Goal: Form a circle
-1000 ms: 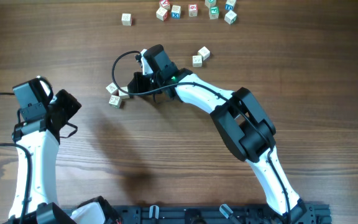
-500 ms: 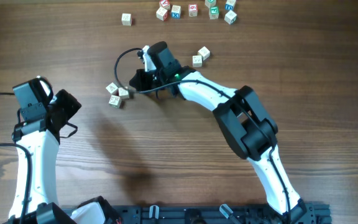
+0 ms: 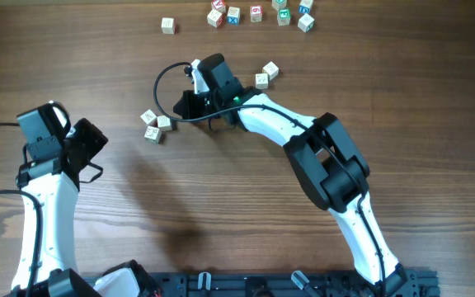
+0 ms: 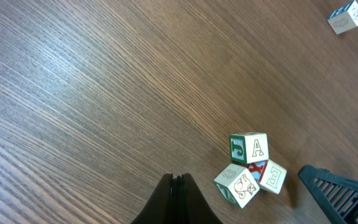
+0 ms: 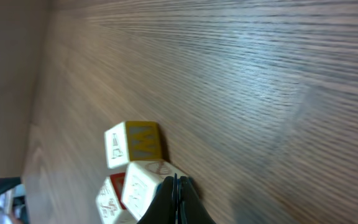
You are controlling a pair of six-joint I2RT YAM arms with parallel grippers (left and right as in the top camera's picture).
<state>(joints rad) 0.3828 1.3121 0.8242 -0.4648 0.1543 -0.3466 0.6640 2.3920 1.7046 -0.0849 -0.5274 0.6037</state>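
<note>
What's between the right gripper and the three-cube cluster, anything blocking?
Nothing visible. The right gripper, jaws shut, sits right next to the three-cube cluster, with at most a sliver of bare table between them. Whether it touches the nearest cube is unclear.

i see three cubes (image 3: pixel 152 133) touching on the table (image 3: pixel 221 206); a pair (image 3: pixel 261 80) lies to their right, a row (image 3: pixel 256 13) behind.

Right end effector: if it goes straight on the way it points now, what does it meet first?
Probably the nearest cube of the three-cube group, just off the right end effector's shut tips; depth is unclear.
</note>
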